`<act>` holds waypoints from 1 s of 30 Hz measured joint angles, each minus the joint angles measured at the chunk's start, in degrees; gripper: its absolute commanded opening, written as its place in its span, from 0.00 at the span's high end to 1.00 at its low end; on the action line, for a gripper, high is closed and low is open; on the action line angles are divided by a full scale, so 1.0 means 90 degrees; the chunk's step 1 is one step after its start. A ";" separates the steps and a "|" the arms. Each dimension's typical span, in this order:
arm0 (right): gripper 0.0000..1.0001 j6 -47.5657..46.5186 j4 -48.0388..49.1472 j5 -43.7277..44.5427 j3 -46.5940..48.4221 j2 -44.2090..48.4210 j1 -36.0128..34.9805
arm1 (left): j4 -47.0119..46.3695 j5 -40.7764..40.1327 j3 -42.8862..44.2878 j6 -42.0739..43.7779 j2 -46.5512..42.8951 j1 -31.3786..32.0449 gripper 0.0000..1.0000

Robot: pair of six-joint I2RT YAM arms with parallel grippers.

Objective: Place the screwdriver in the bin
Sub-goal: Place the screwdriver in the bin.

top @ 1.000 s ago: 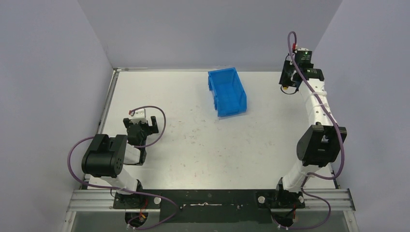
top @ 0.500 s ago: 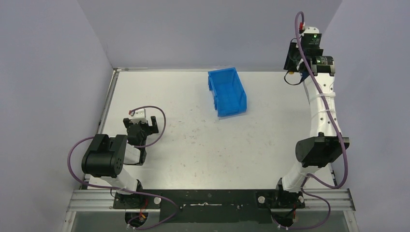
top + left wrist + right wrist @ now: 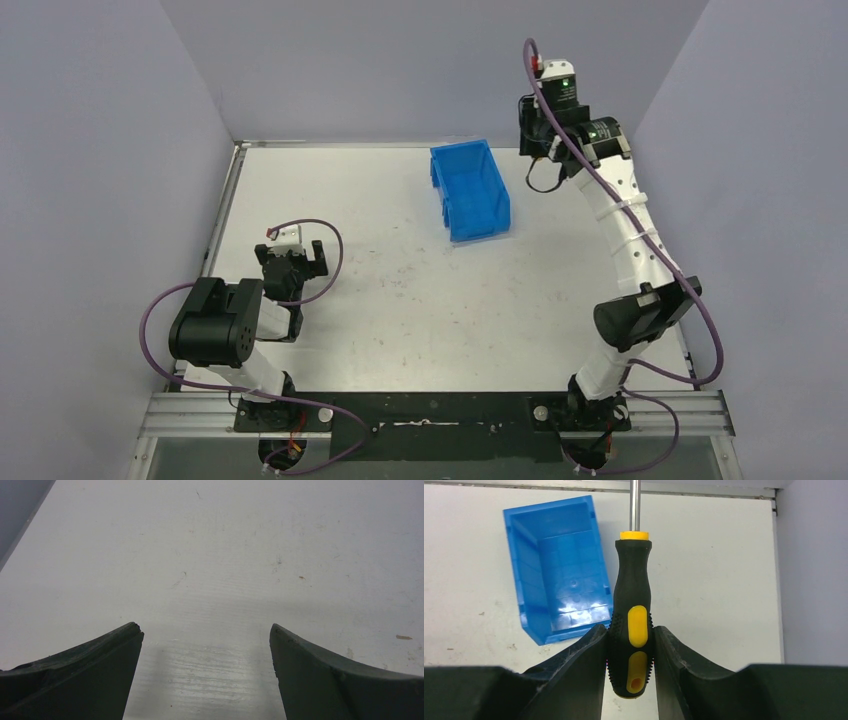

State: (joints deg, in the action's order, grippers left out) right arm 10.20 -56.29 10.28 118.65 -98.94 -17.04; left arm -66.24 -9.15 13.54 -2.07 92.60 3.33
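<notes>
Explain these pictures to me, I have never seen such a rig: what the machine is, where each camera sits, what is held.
Two robot arms are bolted to the near edge of a white table. The wide picture comes from a fixed camera above and behind them; the other two come from a camera on each wrist, looking out between that arm's fingers. The left gripper is open and empty, low over the table. The right gripper, raised toward the far edge, is clamped on the black-and-yellow handle of a screwdriver, its shaft pointing away. An empty blue bin sits on the table beside it.
</notes>
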 measured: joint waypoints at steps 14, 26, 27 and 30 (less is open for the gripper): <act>0.86 0.0209 0.0352 0.0403 0.0209 -0.0894 -0.1605 | 0.0000 0.0000 0.0000 0.0000 0.0000 0.0000 0.03; 0.86 0.0090 0.1588 0.0024 -0.1392 -0.1071 -0.1574 | 0.0000 0.0000 0.0000 0.0000 0.0000 0.0000 0.03; 0.86 0.0080 0.1671 -0.0029 -0.1455 -0.1095 -0.1571 | 0.0000 0.0000 0.0000 0.0000 0.0000 0.0000 0.03; 0.86 -0.0019 0.2079 -0.0214 -0.1834 -0.1171 -0.1571 | 0.0000 0.0000 0.0000 0.0000 0.0000 0.0000 0.03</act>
State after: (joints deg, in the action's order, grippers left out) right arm 10.02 -37.58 8.36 102.15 -109.47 -31.18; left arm -66.24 -9.15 13.54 -2.07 92.60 3.33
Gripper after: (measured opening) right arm 0.346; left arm 0.971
